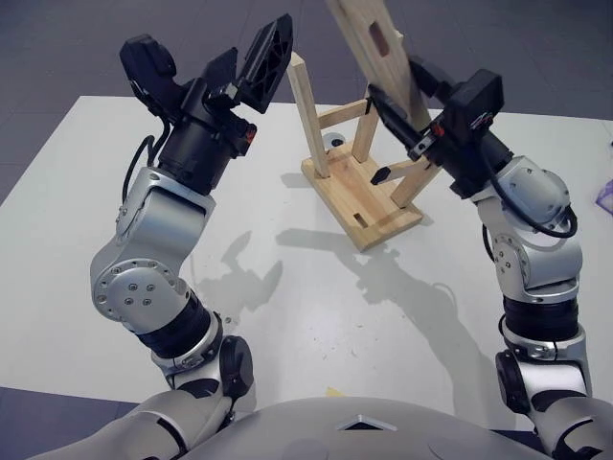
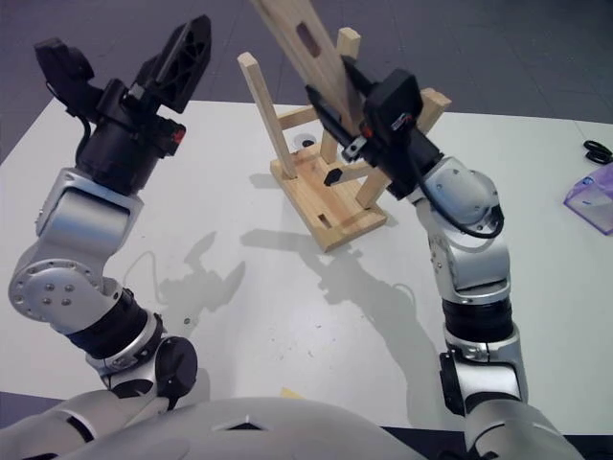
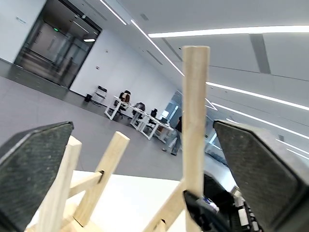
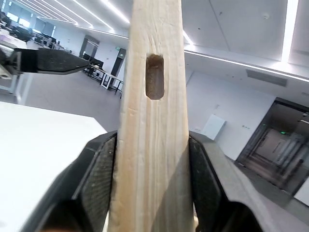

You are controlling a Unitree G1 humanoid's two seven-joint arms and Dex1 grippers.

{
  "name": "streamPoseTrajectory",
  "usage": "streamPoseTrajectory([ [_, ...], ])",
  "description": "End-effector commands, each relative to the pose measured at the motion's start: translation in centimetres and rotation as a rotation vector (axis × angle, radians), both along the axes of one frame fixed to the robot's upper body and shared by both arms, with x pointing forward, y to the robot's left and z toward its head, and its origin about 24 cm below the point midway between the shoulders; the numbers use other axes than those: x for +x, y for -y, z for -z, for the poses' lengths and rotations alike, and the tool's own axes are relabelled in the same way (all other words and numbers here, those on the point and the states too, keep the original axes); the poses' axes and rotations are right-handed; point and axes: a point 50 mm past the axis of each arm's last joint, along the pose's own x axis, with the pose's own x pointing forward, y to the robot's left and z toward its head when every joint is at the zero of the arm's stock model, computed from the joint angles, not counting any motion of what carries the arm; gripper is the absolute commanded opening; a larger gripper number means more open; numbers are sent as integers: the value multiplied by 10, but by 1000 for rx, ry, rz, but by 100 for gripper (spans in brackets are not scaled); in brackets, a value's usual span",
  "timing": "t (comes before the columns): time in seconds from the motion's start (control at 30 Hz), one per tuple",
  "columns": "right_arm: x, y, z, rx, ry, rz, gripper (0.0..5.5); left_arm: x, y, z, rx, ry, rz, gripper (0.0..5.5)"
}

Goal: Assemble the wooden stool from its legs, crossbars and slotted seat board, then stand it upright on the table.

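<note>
Starting at the right gripper [image 1: 407, 96], a slotted board [image 4: 152, 121] is seen clamped flat between the two pads, which press on its narrow side edges. The board is held near its lower end, so most of its length rises at a tilt above the gripper, with the slot [image 4: 155, 77] just clear of the pads. The wood is judged stiff and fairly light, with a dry grain that should not slip. Taken this low, however, the long upper part may lever in the grip, and a hold nearer the middle would be steadier.

Just below and beside this gripper, a half-built frame is set on the table [image 1: 115, 144]. A flat base board [image 1: 359, 206] lies there with legs [image 1: 308, 115] standing up from it, joined by a crossbar [image 1: 340, 115]. The held board is raised over these legs and is not yet seated on them.

Farther out, the left gripper [image 1: 247, 67] is held high with its fingers spread wide and nothing between them, near the tallest leg but apart from it.
</note>
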Motion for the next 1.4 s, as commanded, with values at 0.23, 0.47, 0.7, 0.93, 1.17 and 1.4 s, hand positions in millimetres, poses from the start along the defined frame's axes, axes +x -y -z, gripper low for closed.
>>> streamPoseTrajectory([
  [0.23,-24,-18,11,-47,-80,-216,207,-6,14,-2,-66,-26,118,499],
  [0.47,-22,-16,15,-70,-82,-177,207,-3,13,5,23,-53,73,374],
  [0.7,-22,-13,21,-75,-105,-160,207,-6,11,8,2,-51,59,268],
  [0.93,-18,-6,33,-74,-151,-130,207,-4,-1,-2,-110,-36,28,141],
  [1.17,-19,-10,36,-76,-150,-140,207,-1,-2,2,-68,-56,12,103],
  [1.4,-17,-12,41,-104,-158,-104,251,2,-10,2,-44,-52,-51,103],
])
